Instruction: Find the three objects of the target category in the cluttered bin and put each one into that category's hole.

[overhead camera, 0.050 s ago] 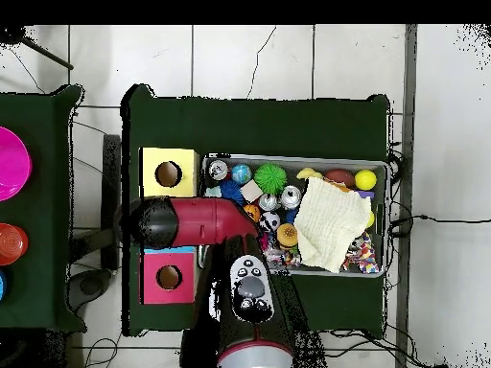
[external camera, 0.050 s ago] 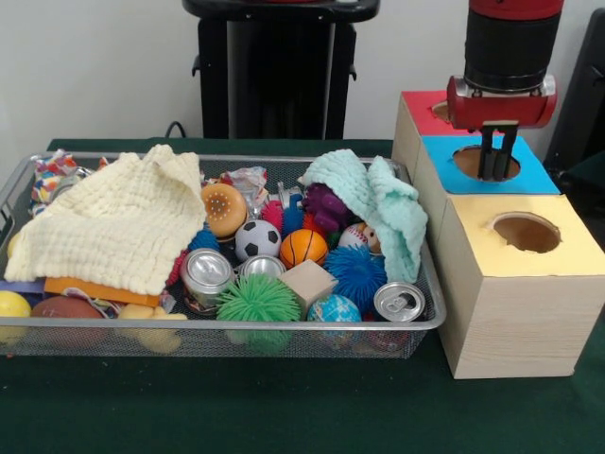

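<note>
While the desk (external camera, 0.050 s ago: 284, 416) carries everything under a dark green cover, the bin (external camera, 0.050 s ago: 430, 322) fills its left and middle in the front view — a wire-mesh tray packed so tightly that the target category cannot be read from the contents alone. A yellow cloth (external camera, 0.050 s ago: 113, 227) is draped over the left half and a mint cloth (external camera, 0.050 s ago: 378, 194) over the back right corner, so anything beneath them is hidden and, I judge, would need uncovering. Just beside the bin stand three boxes in a row, each with a round hole on top: yellow (external camera, 0.050 s ago: 558, 255) nearest the camera, blue (external camera, 0.050 s ago: 534, 175) in the middle, red (external camera, 0.050 s ago: 421, 109) farthest.

Candidates lie in the open: three cans — one (external camera, 0.050 s ago: 206, 274) by the yellow cloth, one (external camera, 0.050 s ago: 262, 267) next to it, one (external camera, 0.050 s ago: 398, 303) at the front right corner — plus balls such as the soccer ball (external camera, 0.050 s ago: 257, 238) and basketball (external camera, 0.050 s ago: 303, 248), and a wood block (external camera, 0.050 s ago: 308, 282).

The arm (external camera, 0.050 s ago: 510, 47) comes straight down, wrist vertical, with the tool (external camera, 0.050 s ago: 497, 168) hanging over the blue hole (external camera, 0.050 s ago: 477, 163), its dark fingers (external camera, 0.050 s ago: 486, 156) close together and nothing visible between them. That pose suggests a drop-off spot rather than a search.
</note>
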`<state>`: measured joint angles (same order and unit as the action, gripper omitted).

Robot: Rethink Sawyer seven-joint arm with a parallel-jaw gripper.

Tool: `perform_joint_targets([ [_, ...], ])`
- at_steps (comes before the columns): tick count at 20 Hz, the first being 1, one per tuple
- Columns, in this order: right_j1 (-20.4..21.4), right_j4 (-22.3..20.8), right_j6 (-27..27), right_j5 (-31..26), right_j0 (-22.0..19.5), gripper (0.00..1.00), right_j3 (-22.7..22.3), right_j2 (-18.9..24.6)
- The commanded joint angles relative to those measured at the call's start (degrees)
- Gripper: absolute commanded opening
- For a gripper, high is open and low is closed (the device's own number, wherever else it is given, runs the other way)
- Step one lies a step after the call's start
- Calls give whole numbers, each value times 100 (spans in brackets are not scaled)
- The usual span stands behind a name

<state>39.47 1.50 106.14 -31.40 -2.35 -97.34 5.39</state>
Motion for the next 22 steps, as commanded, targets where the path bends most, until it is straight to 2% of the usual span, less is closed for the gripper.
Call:
perform_joint_targets([
  [1, 694, -166, 715, -598, 152, 0, -402, -313],
  [9, 808, -150, 490, -1181, 14, 0, -72, -310],
  [11, 746, -254, 411, -968, -25, 0, -33, -304],
  [15, 349, -320, 45, -466, -334, 0, -31, -10],
  [22, -217, -499, -460, -300, -750, 0, 287, 369],
])
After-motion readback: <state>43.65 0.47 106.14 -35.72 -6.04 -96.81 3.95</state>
